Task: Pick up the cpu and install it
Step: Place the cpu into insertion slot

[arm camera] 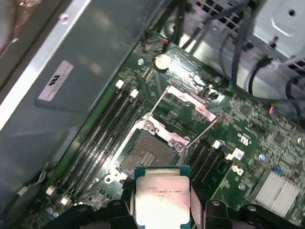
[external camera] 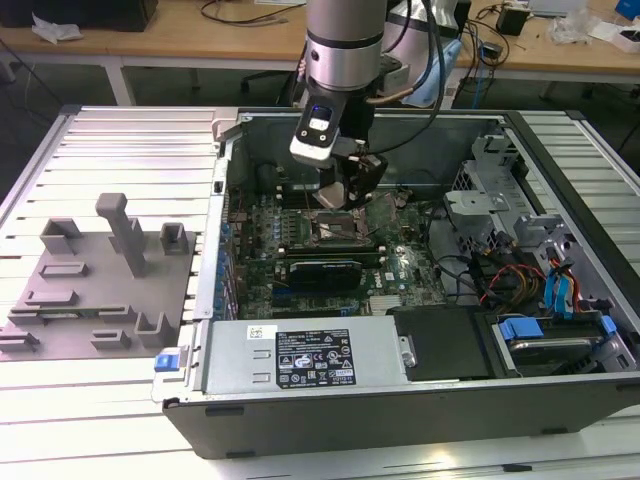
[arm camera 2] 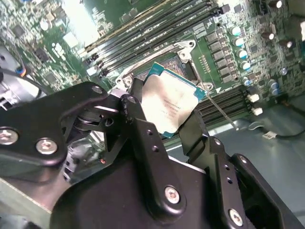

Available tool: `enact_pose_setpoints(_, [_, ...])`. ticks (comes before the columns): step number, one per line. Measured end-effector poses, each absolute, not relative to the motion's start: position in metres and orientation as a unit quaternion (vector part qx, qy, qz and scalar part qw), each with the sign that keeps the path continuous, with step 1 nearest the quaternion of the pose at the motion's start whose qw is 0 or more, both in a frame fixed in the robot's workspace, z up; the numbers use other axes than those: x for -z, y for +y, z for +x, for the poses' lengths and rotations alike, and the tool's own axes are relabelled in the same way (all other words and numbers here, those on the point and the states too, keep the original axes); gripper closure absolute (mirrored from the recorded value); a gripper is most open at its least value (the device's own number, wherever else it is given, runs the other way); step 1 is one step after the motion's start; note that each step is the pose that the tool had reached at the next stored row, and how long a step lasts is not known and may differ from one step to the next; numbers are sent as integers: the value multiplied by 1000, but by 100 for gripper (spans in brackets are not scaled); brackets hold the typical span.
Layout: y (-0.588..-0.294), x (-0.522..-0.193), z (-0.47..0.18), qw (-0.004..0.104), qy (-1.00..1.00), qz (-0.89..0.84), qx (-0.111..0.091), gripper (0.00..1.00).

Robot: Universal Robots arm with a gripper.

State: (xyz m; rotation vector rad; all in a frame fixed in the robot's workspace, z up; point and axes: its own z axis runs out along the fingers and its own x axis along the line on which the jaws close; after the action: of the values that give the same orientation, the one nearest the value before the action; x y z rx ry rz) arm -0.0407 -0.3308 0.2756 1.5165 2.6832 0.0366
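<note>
The cpu [arm camera 2: 167, 104] is a flat square chip with a silver top and a thin green rim, and my gripper [arm camera 2: 167, 119] is shut on it by two opposite edges. In the first wrist view the cpu [arm camera: 162, 196] hangs between the black fingers [arm camera: 198, 210], a little above and just short of the open black socket [arm camera: 147, 155]. The socket's metal load plate [arm camera: 190, 102] stands lifted on its far side. In the exterior view the gripper [external camera: 350, 195] is inside the open computer case, directly over the socket [external camera: 335, 228] on the green motherboard [external camera: 400, 265].
Black memory slots [arm camera: 105, 133] flank the socket. A grey power supply [external camera: 310, 355] lines the case's near wall, with drive cages [external camera: 500, 190] and coloured cables [external camera: 520, 275] at the exterior view's right. Grey fixture blocks [external camera: 100, 280] sit outside the case at the exterior view's left.
</note>
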Motion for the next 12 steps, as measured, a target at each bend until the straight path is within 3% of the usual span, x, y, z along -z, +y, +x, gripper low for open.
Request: enact_pose_setpoints(12, [-331,-275,-41,31,792,609,-8,45])
